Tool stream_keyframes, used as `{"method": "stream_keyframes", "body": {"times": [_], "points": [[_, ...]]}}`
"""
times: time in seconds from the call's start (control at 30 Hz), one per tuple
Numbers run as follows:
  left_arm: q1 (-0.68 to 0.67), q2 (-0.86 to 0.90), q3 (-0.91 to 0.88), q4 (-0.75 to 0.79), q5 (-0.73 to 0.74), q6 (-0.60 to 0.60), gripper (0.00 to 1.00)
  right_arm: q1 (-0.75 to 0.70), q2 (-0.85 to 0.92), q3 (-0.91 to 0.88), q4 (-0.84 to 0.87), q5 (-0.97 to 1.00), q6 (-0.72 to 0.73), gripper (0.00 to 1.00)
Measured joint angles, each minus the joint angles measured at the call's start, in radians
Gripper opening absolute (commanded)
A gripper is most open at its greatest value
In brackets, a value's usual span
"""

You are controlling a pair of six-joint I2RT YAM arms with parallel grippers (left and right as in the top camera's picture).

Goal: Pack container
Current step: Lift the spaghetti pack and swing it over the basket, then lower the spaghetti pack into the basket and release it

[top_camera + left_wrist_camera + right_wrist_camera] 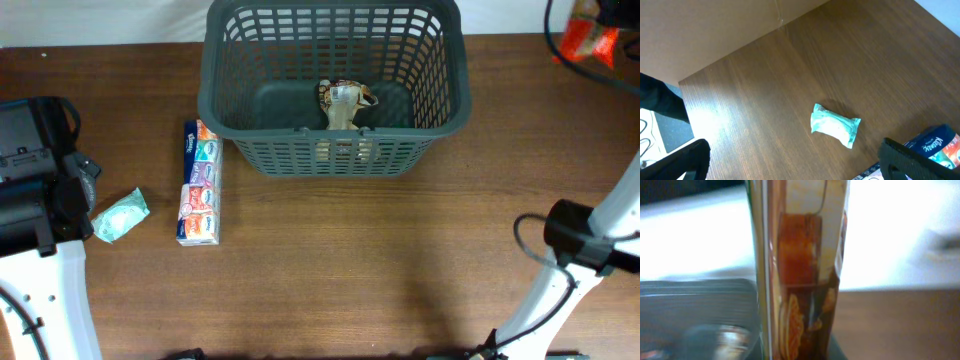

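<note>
The large dark grey plastic basket [290,155] with slotted sides sits at the top centre of the overhead view, on the brown wooden table [380,260]. This view lets us look into it, and we find one crumpled brown-and-white pouch [345,102] on its solid bottom, close against the wall nearest the frame's lower edge. Left of the basket, just apart from it, lies a long multi-pack of tissue packets [199,183], and further left a small mint-green plastic packet [122,215]. The left wrist view gives us what the overhead does not: the left gripper [795,146] has its two dark fingers spread wide at the lower corners of the frame, gripping nothing. The mint-green packet lies on bare wood above the gap, and the tissue pack's end shows at lower right. The right wrist view is filled by a blurred upright packet with orange-brown print [800,280], too close for any fingers to show, but the right gripper is holding it. In the overhead's upper right corner we see an orange-red packet [588,40].
</note>
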Motion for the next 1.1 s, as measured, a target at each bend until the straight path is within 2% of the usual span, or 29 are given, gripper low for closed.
{"method": "stream_keyframes", "body": {"times": [0.13,0.27,0.57,0.87,1.1], "points": [[0.0,0.0,0.0,0.0,0.0,0.0,0.99,0.115,-0.057,0.008,0.0,-0.127,0.03,0.04],[0.0,0.0,0.0,0.0,0.0,0.0,0.99,0.252,-0.056,0.01,-0.018,-0.16,0.034,0.04],[0.0,0.0,0.0,0.0,0.0,0.0,0.99,0.499,-0.043,-0.069,-0.02,0.052,-0.006,0.04],[0.0,0.0,0.0,0.0,0.0,0.0,0.99,0.569,-0.016,-0.365,0.045,0.304,-0.021,0.04],[0.0,0.0,0.0,0.0,0.0,0.0,0.99,0.565,0.021,-0.62,0.169,0.38,-0.024,0.04]]}}
